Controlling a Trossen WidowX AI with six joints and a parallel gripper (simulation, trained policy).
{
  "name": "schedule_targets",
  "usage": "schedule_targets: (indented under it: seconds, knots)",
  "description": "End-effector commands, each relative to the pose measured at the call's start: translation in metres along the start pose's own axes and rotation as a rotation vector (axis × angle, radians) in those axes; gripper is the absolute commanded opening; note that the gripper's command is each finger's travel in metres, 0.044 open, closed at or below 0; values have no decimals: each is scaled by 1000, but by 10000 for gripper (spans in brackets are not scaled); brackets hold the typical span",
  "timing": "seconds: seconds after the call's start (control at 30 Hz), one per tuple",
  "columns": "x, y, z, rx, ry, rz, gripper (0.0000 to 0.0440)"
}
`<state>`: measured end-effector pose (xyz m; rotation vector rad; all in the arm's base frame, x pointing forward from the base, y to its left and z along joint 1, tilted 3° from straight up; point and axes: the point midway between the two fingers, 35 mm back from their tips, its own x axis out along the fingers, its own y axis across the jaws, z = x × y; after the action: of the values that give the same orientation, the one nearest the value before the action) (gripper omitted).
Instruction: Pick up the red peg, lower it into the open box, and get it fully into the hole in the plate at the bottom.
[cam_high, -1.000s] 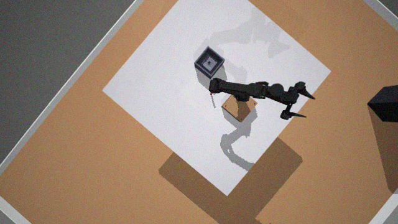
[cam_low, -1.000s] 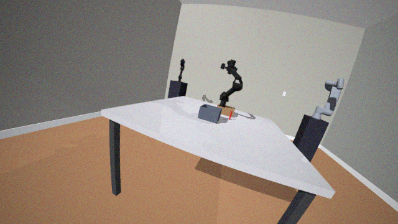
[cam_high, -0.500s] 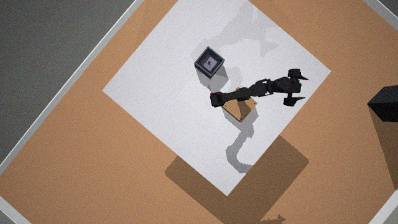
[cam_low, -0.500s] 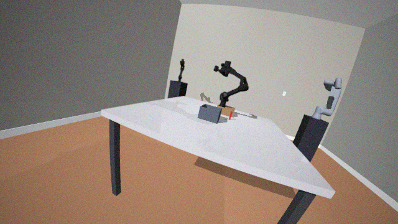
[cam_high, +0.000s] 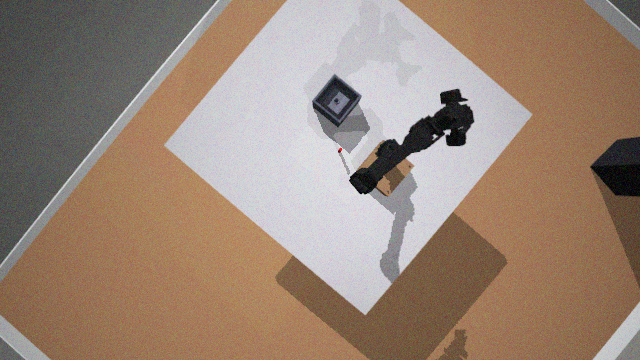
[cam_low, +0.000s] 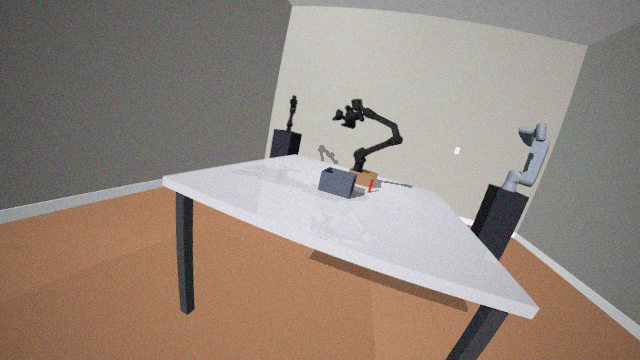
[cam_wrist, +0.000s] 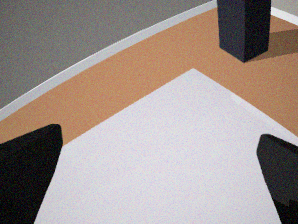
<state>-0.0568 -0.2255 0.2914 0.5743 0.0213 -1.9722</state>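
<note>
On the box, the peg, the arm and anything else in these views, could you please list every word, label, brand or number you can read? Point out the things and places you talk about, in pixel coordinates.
There are none to read.
The box (cam_high: 324, 111) (cam_low: 337, 183), the red peg (cam_high: 340, 150) (cam_low: 371, 185) and the arm (cam_high: 395, 157) (cam_low: 384, 119) show no lettering.

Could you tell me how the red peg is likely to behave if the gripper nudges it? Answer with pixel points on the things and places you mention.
The red peg (cam_high: 340, 150) (cam_low: 371, 185) stands upright on a narrow foot, so it would probably tip easily. Its straight, slim shape suggests it is stiff, and likely light.
</note>
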Motion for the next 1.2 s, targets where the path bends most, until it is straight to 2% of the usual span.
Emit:
schedule_targets:
  seconds: [0.0,0.27,0.6,1.17]
  knots:
    - [-3,23,-26,-27,110,72,440]
    - [-21,60,-71,-107,293,201,440]
    - [-60,91,-122,-236,491,339,440]
    - [-143,105,-195,-491,759,511,440]
